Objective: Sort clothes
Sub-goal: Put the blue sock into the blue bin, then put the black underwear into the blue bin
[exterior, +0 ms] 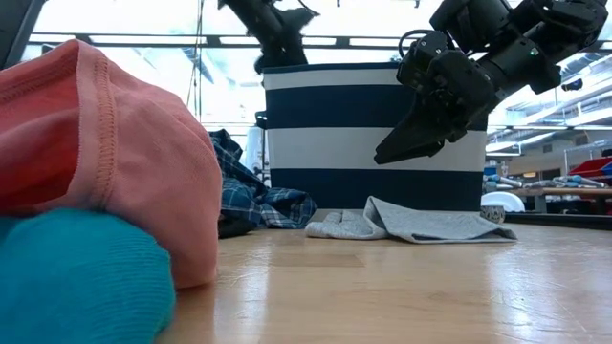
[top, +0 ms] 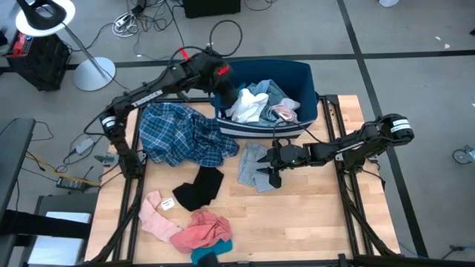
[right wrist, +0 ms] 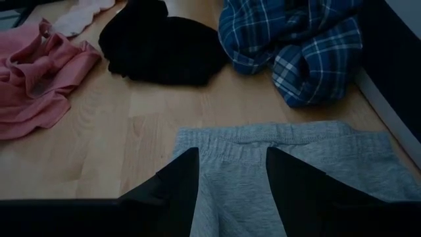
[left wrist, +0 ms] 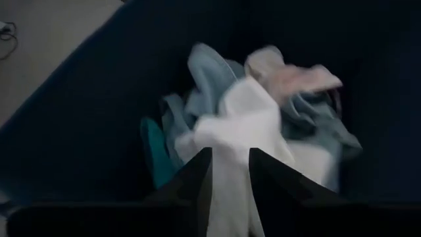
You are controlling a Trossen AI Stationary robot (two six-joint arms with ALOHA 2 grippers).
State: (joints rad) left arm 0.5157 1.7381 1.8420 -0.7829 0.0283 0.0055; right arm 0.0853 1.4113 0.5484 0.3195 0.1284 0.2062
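My left gripper (top: 228,96) reaches into the dark blue bin (top: 300,74) and is part open above a white garment (top: 249,110) on top of the heap there. A light blue garment (left wrist: 210,72), a pale pink piece (left wrist: 289,76) and a teal piece (left wrist: 154,141) lie around it. My right gripper (top: 272,175) is open and hovers just above a grey garment (right wrist: 263,158) lying flat on the table in front of the bin. It touches nothing. My left gripper comes from above, slanting down into the bin. I cannot tell whether it holds any of the white garment between its two fingers, be it one layer or several. The white cloth lies on the heap.
A blue plaid shirt (top: 182,133) lies at the table's left beside the bin. A black piece (top: 200,187) lies mid-table. Pink pieces (top: 202,228) and a teal sock (top: 211,254) lie near the front edge, close to the low camera. The striped bin wall (exterior: 373,134) stands behind the grey garment.
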